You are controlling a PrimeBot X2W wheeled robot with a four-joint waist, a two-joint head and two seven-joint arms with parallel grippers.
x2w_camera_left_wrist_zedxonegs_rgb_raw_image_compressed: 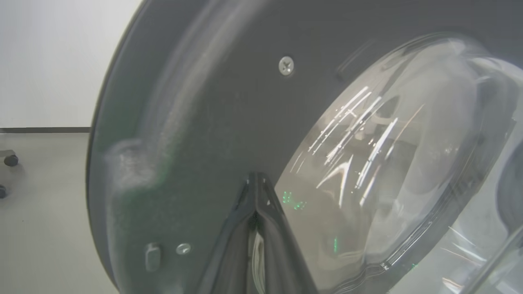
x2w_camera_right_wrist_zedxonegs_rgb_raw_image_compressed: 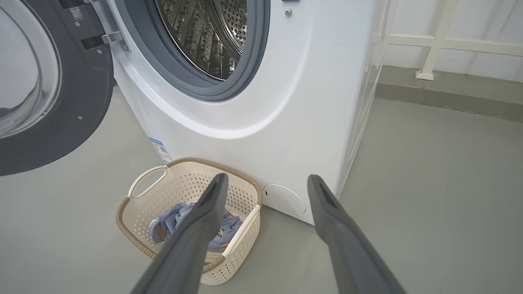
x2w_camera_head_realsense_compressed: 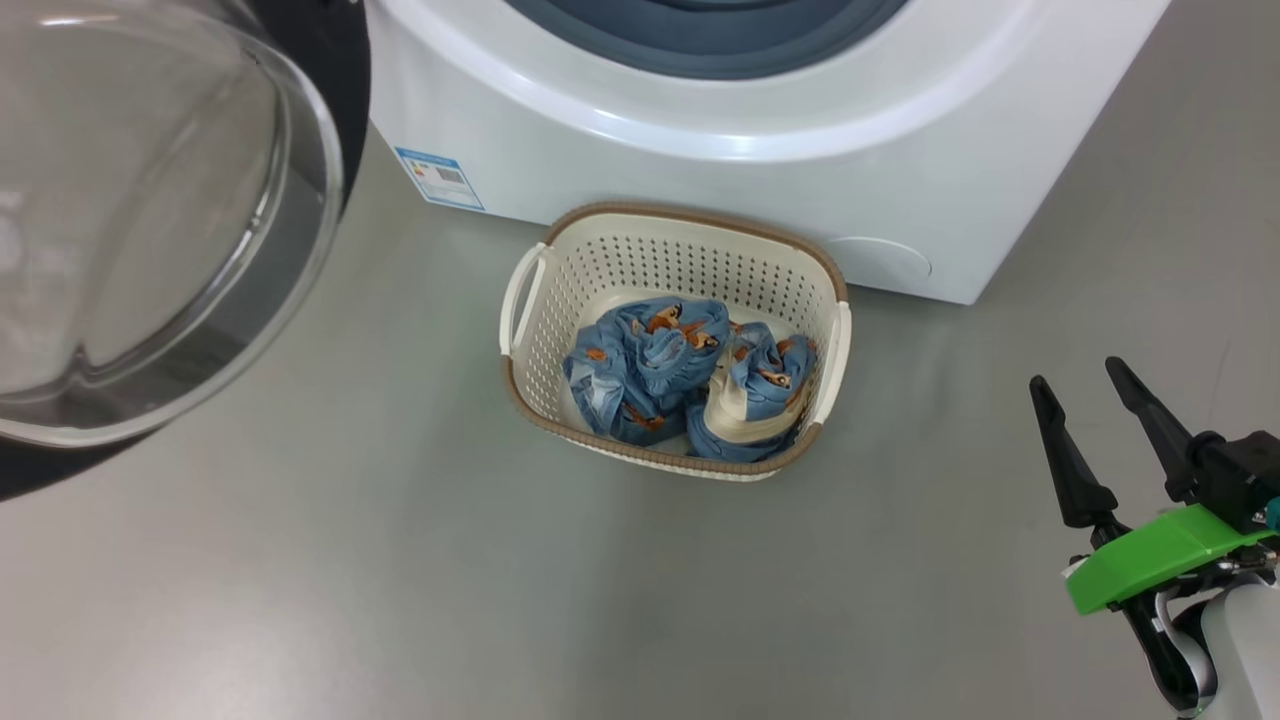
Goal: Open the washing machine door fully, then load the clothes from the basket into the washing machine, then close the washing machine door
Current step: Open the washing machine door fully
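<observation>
Washing machine door [x2w_camera_head_realsense_compressed: 150, 200] is swung wide, touched by the left gripper [x2w_camera_left_wrist_zedxonegs_rgb_raw_image_compressed: 256, 177], fingers joined; clothes [x2w_camera_head_realsense_compressed: 680, 370] are heaped in the basket [x2w_camera_head_realsense_compressed: 690, 250] beside the washing machine [x2w_camera_head_realsense_compressed: 700, 170], right gripper [x2w_camera_head_realsense_compressed: 1078, 375] spread; loading remains

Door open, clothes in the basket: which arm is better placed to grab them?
Right. The right gripper is open near the basket, clothes in plain sight; the left gripper is shut, pointing at the washing machine door.
</observation>
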